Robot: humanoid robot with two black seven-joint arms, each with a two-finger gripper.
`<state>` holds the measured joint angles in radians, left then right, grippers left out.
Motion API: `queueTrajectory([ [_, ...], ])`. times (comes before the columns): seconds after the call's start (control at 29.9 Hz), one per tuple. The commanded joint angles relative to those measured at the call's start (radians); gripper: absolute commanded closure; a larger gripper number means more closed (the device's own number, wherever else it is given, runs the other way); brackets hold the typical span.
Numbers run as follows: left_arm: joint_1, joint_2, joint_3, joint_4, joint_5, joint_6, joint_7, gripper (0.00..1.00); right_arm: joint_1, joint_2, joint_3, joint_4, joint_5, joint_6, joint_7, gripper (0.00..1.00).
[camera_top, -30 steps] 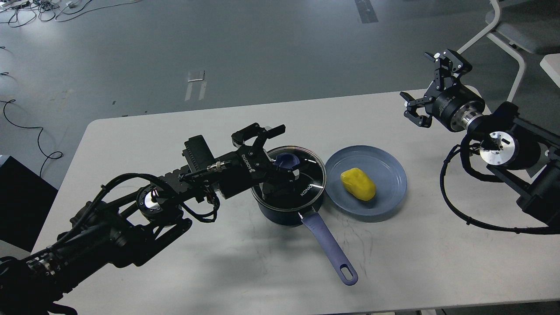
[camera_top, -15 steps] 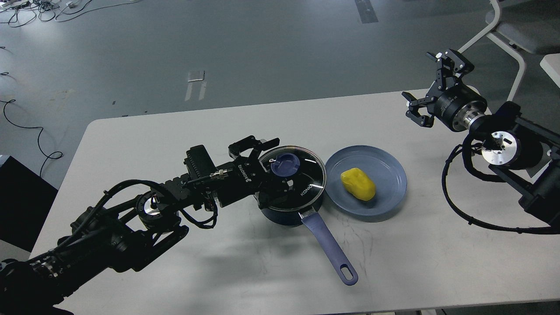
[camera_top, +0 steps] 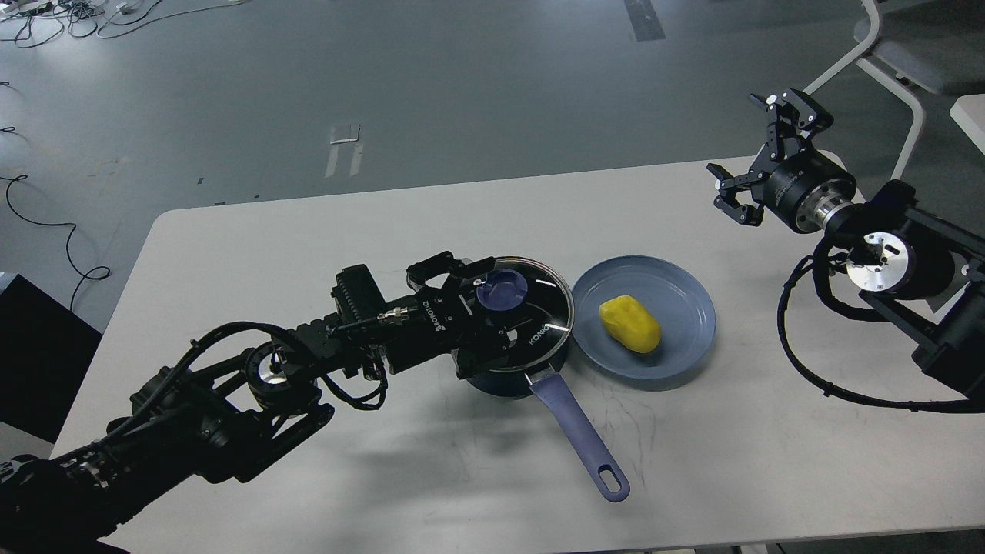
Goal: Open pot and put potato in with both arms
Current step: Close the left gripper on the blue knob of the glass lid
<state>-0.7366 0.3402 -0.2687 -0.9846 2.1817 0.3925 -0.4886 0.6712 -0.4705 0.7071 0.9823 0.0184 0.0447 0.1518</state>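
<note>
The left gripper (camera_top: 483, 304) is reaching low across the pot (camera_top: 514, 327), 2 fingers spread around its lid knob (camera_top: 502, 290). The right gripper (camera_top: 758, 165) is hovering spread-fingered at 2 o'clock. The potato (camera_top: 629, 323) is lying on the plate (camera_top: 677, 285).

The left end effector (camera_top: 486, 304) crowds the pot (camera_top: 514, 338) from nine o'clock. The potato (camera_top: 629, 323) lies uncovered; bare table (camera_top: 769, 431) stretches at three and six o'clock.

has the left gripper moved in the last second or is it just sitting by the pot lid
Yes. Measured against the pot, which stays put, the left gripper has dropped lower and pulled back slightly toward its arm, so its fingers now flank the lid knob instead of covering it.
</note>
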Motion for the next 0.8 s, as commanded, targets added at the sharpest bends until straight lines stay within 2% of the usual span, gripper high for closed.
queueTrajectory([
  [0.0,-0.003,-0.023,0.002,0.020,0.000,-0.001,0.000,0.02,-0.001,-0.008,0.000,0.001,0.000,0.000,0.000,0.00],
  [0.63,-0.017,-0.041,0.003,0.098,-0.051,-0.001,0.000,0.03,-0.005,-0.016,-0.001,0.001,-0.001,0.001,0.000,0.00],
  [0.7,-0.021,-0.041,0.003,0.100,-0.053,0.000,0.000,0.06,-0.010,-0.016,-0.001,0.001,-0.001,0.001,0.000,0.00],
  [0.74,-0.023,-0.041,0.003,0.098,-0.053,0.000,0.000,0.14,-0.012,-0.016,-0.001,0.001,-0.001,0.001,0.000,0.00],
  [0.77,-0.023,-0.041,0.005,0.098,-0.053,0.000,0.000,0.17,-0.012,-0.016,-0.003,0.001,-0.001,0.001,0.000,0.00],
])
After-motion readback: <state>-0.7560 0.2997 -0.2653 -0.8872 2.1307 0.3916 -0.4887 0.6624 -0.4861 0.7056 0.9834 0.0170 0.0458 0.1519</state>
